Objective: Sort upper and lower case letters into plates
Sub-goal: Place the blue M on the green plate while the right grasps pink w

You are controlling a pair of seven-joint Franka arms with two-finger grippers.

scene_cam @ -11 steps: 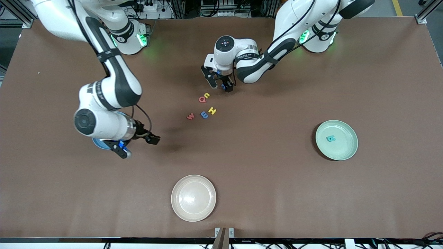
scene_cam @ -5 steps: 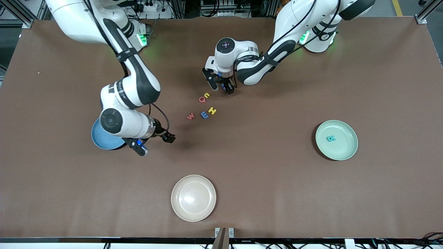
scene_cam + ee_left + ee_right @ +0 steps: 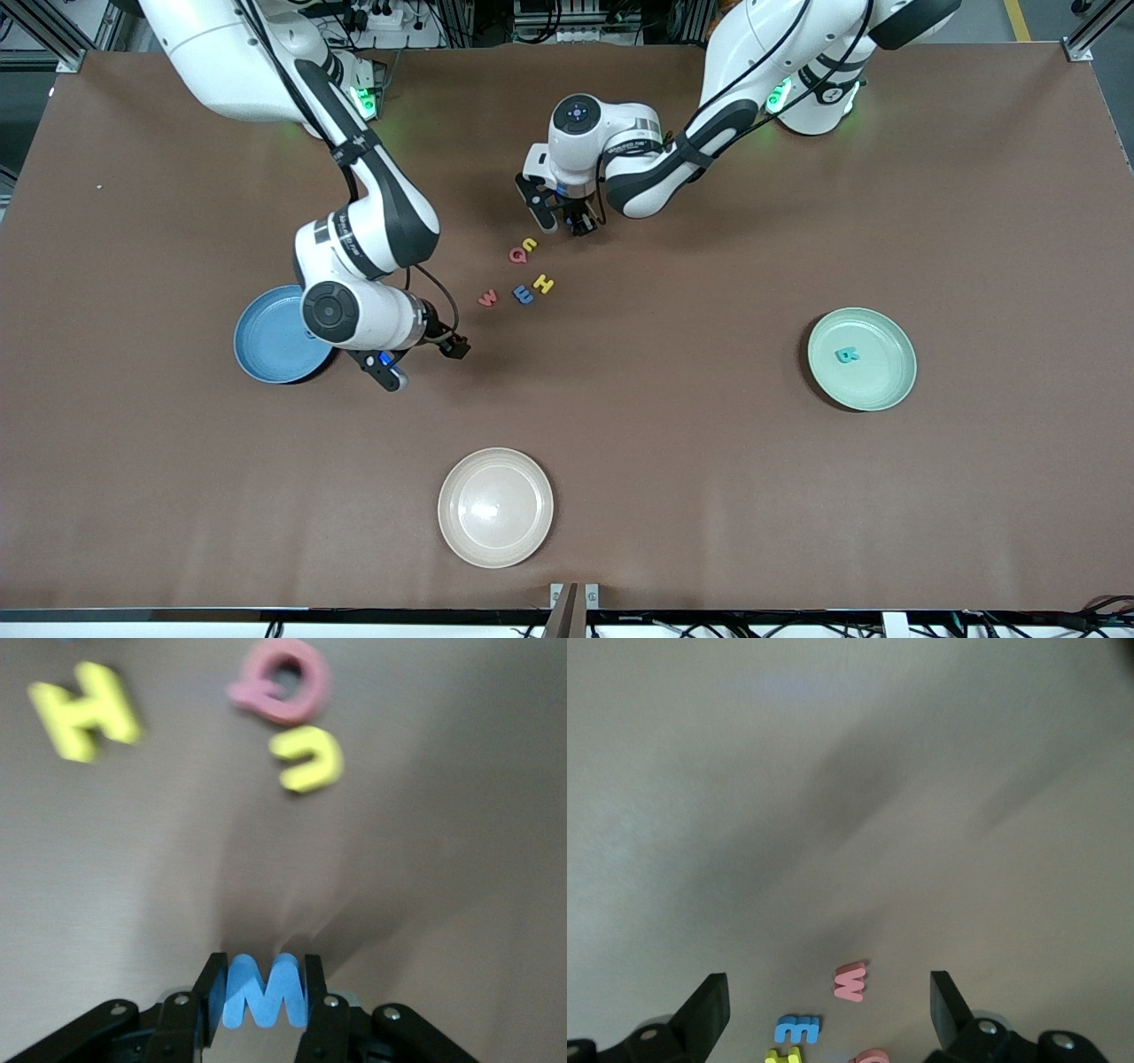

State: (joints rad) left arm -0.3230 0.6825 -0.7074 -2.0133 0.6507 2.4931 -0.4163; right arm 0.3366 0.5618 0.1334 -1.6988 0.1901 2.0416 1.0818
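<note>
My left gripper is low at the table beside the letter cluster, shut on a blue letter M that stands upright between its fingers. On the table close by lie a pink Q, a yellow n, a yellow H, a blue E and a pink W. My right gripper hangs open and empty between the blue plate and the letters. The mint green plate holds one teal letter.
A cream-beige plate sits near the table's front edge, nearer to the camera than the letters. The right arm's elbow and forearm reach over the table above the blue plate's edge.
My left gripper has closed on the blue M. The right arm has swung from over the blue plate toward the letter cluster, uncovering the plate, with its gripper still open.
</note>
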